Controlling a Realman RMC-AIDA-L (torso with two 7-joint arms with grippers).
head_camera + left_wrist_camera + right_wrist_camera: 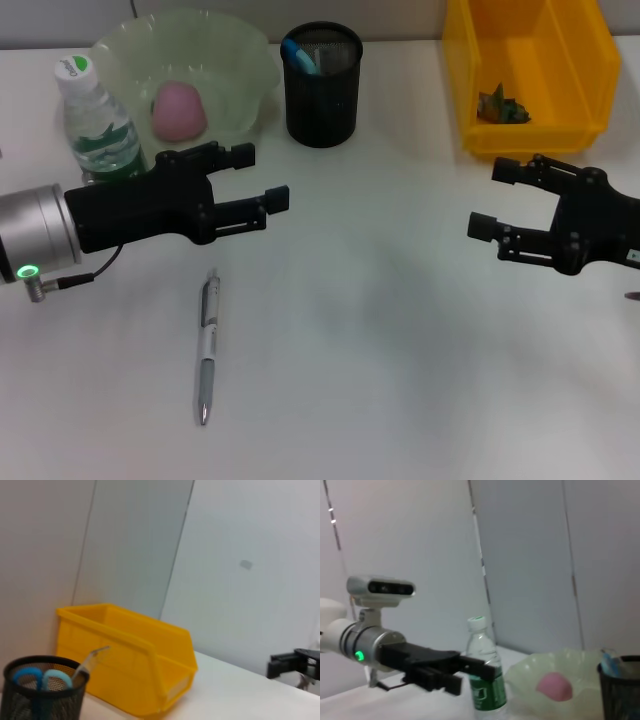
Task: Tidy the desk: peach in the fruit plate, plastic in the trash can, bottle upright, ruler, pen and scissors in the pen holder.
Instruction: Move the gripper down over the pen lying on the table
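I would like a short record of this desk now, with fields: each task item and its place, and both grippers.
peach: in the fruit plate
plastic: in the trash can
bottle: upright, beside the fruit plate
scissors: in the pen holder
ruler: in the pen holder, leaning out
pen: lying on the desk, not yet put away
left gripper: open, above the desk near the bottle
right gripper: open, above the desk before the trash can
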